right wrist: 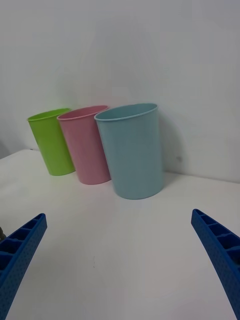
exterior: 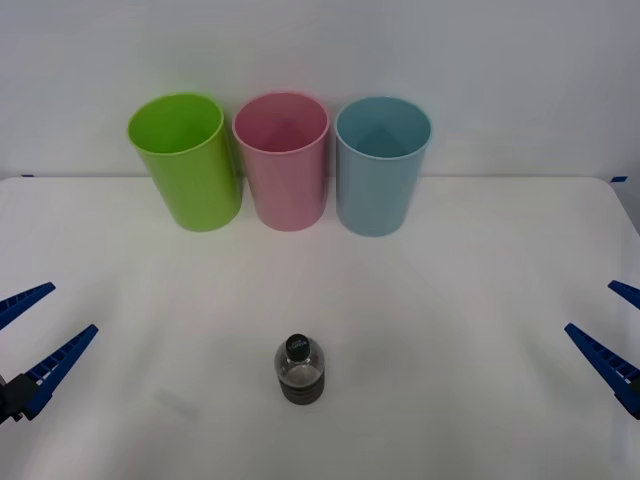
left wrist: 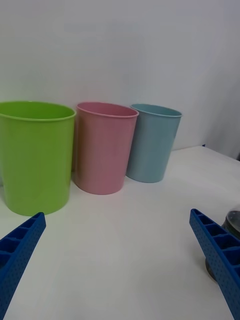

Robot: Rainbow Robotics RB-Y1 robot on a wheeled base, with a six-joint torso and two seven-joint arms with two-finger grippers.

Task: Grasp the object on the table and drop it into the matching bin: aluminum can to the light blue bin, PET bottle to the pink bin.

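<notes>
— Three bins stand at the table's (exterior: 480,300) far edge: lime green bin (exterior: 185,160), pink bin (exterior: 283,160), light blue bin (exterior: 381,165). And the PET bottle (exterior: 299,369)?

— Upright near the front, between the left gripper (exterior: 30,335) and right gripper (exterior: 615,335) — both spread wide, holding nothing.

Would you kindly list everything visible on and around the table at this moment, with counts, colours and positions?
PET bottle: one, clear with a black cap and dark lower half, upright on the near middle of the table, apart from the bins.
lime green bin: one, left end of the row at the far edge.
pink bin: one, middle of the row.
light blue bin: one, right end of the row.
table: one, white, carrying all of the above.
left gripper: one, blue ribbed fingers, open, at the table's left edge.
right gripper: one, blue ribbed fingers, open, at the table's right edge.
</notes>
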